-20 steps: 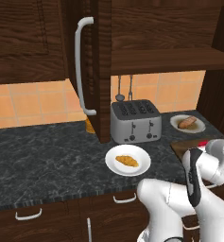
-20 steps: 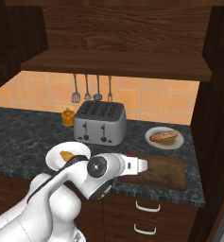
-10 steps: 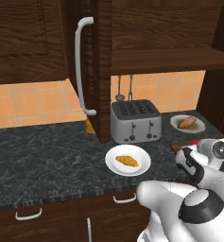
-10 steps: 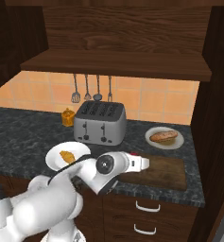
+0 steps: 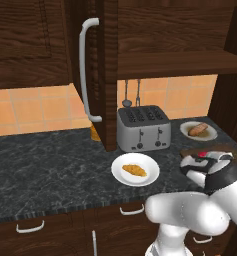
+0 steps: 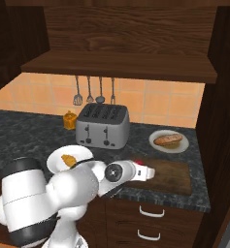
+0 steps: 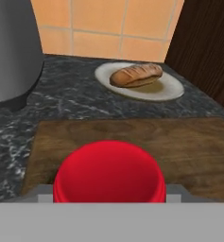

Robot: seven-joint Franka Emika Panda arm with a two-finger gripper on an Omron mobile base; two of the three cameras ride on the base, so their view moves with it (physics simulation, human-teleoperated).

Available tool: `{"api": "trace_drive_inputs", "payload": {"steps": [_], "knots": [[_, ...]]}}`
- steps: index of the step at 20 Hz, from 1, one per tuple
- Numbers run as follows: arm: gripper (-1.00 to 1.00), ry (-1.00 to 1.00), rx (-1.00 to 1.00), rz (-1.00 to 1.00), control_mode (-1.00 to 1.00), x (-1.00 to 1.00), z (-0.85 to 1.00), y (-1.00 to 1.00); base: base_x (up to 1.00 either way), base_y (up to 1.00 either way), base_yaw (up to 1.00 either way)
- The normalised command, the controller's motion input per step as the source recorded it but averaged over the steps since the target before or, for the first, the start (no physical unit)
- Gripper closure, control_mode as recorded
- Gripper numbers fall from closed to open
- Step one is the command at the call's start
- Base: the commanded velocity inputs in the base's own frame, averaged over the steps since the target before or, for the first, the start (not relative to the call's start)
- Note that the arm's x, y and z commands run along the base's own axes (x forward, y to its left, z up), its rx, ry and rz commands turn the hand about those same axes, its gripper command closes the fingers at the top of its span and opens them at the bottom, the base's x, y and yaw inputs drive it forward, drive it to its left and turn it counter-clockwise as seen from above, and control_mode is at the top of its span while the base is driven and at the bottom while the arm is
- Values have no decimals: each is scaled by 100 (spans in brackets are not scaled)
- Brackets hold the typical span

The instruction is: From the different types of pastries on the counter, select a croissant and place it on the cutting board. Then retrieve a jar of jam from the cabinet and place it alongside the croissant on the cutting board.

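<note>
On the black bench (image 5: 50, 165), the arm reaches low and level, its gripper (image 6: 146, 172) closed around the jar of jam (image 7: 109, 172) over the cutting board's (image 7: 193, 151) left edge.

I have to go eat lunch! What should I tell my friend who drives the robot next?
Claw: shut on the jam jar, holding it at the near left edge of the cutting board.
Croissant: on its white plate on the counter, in front of the toaster.
Long pastry: on its own plate behind the board.
Done: jar fetched.
Left: set the jar on the board, then move the croissant beside it.
</note>
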Motion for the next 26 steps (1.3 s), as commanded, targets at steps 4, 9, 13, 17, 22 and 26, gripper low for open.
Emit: {"api": "trace_drive_inputs", "payload": {"steps": [4, 9, 13, 17, 22, 26], "knots": [[100, -11, 0, 1, -100, 21, -27, -26, 0, 0, 0], [100, -18, -1, 1, -100, 3, -48, -30, 0, 0, 0], [100, -1, 0, 7, -100, 0, -12, 0, 0, 0, 0], [100, 9, 0, 1, -100, 0, -1, 0, 0, 0, 0], [100, 19, 0, 0, -100, 0, -4, -5, 0, 0, 0], [-100, 23, 0, 0, -100, 0, -1, -25, 0, 0, 0]]}}
